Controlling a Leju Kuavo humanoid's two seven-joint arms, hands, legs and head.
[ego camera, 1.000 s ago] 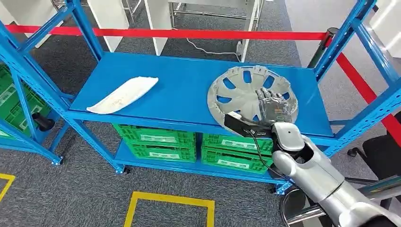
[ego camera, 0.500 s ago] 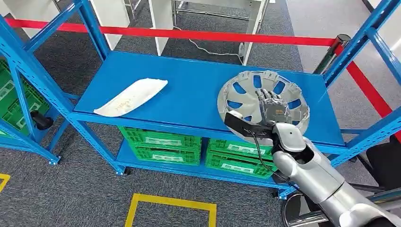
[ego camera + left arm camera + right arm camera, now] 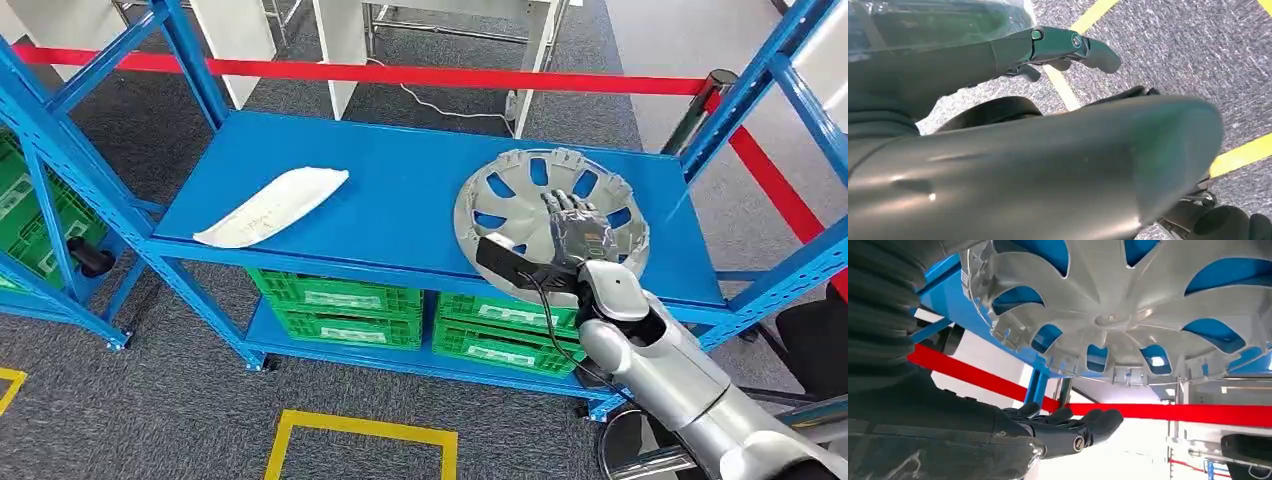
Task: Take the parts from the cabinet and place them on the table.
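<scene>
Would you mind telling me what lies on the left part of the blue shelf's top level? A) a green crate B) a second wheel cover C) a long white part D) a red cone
C: a long white part lies flat on the blue shelf, well apart from the silver wheel cover under the right hand.

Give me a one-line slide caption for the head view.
Right hand reaching over the silver wheel cover on the blue shelf, a white part lying alongside.

Right hand (image 3: pixel 577 232) covers hubcap (image 3: pixel 520 205) centre; contact w/ it can't be told; left hand (image 3: pixel 1068 47) out of head view
</scene>
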